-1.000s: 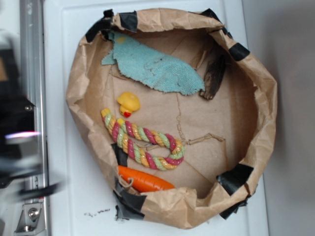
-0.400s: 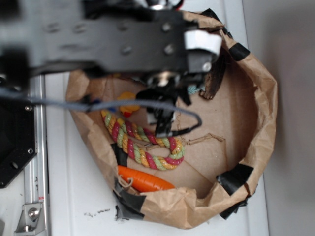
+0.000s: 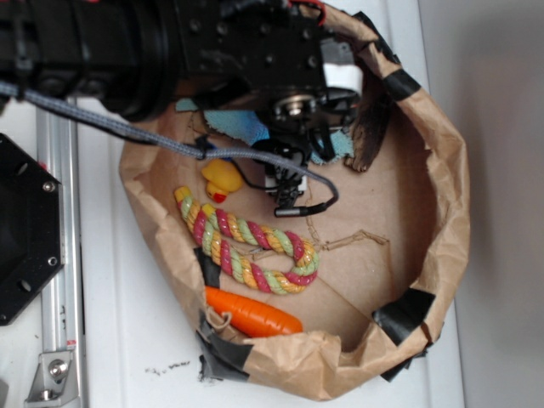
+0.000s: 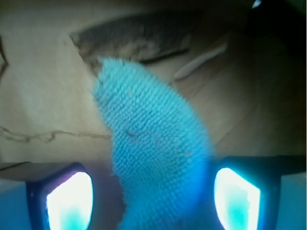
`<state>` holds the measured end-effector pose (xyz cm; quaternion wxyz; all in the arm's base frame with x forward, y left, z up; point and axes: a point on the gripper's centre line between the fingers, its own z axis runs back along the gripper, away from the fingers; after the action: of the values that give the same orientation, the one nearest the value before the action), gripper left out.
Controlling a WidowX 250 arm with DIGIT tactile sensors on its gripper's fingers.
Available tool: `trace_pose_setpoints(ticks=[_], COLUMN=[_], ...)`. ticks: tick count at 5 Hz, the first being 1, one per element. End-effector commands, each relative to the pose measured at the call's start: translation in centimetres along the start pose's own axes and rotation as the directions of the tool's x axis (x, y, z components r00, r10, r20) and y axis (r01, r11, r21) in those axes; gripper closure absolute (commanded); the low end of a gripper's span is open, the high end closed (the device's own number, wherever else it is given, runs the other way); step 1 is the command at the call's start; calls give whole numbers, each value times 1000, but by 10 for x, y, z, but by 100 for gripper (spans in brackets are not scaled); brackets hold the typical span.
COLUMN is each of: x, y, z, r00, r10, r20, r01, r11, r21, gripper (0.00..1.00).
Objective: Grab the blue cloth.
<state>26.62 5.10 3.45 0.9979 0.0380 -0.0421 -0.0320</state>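
The blue cloth [image 3: 240, 126] lies in the upper part of the brown paper bag [image 3: 450, 195]; the arm hides most of it in the exterior view. My gripper [image 3: 299, 140] hangs directly over the cloth's right half. In the wrist view the teal terry cloth [image 4: 153, 148] fills the gap between my two fingers [image 4: 72, 201], which stand wide apart on either side of it. The gripper [image 4: 153, 203] is open and the cloth still rests on the bag's floor.
Inside the bag are a yellow duck [image 3: 223, 178], a multicoloured rope toy [image 3: 251, 246], an orange carrot [image 3: 251, 313] and a dark bark-like piece [image 3: 371, 127] beside the cloth's right end. A grey cable [image 3: 170, 140] crosses the bag's left side. The bag's raised walls ring everything.
The arm has swung in from the left over the bag and now sits above the blue cloth, covering most of it. The toys have not moved.
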Motion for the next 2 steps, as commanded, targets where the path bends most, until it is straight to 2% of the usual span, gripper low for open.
trace_pose_setpoints(ticks=[1, 2], x=[-7, -6], y=[34, 41], z=[-13, -18], r00=[998, 996], r10=[67, 92], r20=[17, 14], r01=[-68, -93], r11=[997, 995], r21=[28, 22], gripper=[0, 100])
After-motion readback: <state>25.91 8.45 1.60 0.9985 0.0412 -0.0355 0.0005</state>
